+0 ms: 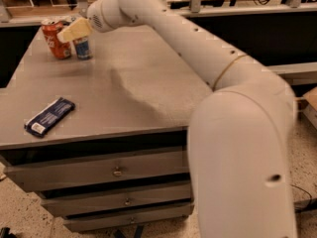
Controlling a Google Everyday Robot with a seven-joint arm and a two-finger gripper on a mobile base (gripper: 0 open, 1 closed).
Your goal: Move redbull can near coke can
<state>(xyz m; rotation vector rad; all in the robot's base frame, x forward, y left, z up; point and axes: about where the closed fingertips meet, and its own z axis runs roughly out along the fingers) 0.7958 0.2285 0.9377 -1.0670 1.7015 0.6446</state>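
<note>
The gripper sits atop the redbull can, which stands beside the coke can as required; whether the jaws are open or closed cannot be told.

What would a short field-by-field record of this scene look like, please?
surface: grey table, with drawers below its top
red-orange soda can: upright, at the far left corner
slim blue-and-silver drink can: upright, just right of the red-orange soda can
gap between cans: small; contact cannot be told
gripper: at the top of the slim blue-and-silver drink can, covering part of it
flat dark-blue wrapped bar: lying near the front left edge
</note>
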